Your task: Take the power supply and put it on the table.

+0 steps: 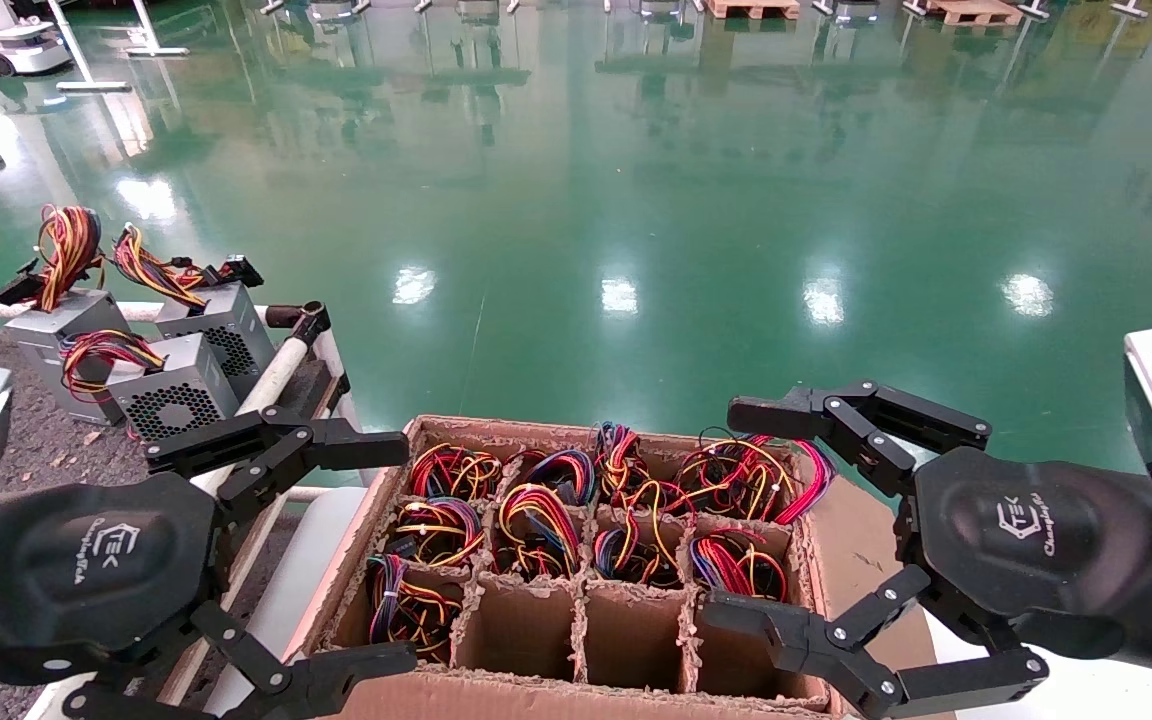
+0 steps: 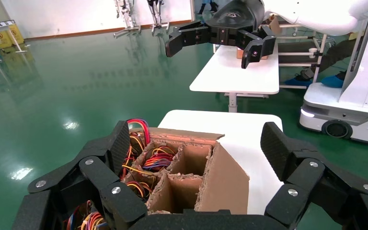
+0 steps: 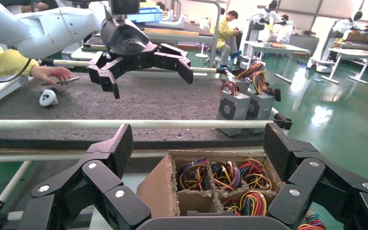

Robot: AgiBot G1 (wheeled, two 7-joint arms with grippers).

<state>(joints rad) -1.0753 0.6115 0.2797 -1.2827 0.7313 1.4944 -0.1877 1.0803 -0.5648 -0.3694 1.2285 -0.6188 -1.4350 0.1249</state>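
Power supplies stand in the cells of a brown carton (image 1: 836,540); only their looped red, orange, yellow and black wire bundles (image 1: 536,515) show, the boxes are hidden. My left gripper (image 1: 406,555) hangs open over the carton's left edge, with nothing between its fingers (image 2: 197,143). My right gripper (image 1: 721,510) hangs open over the carton's right side, also holding nothing (image 3: 199,141). The table (image 1: 16,440) is the dark grey felt surface at the left, edged by a white rail (image 1: 276,375).
Three grey boxes with wires stand on the table's far corner: a plain one (image 1: 56,330), a honeycomb-vent one (image 1: 226,335), a fan-grille one (image 1: 171,395). Three of the carton's four near cells (image 1: 631,635) are empty. It rests on a white surface (image 2: 239,129). A person's hand (image 3: 52,73) lies on the table.
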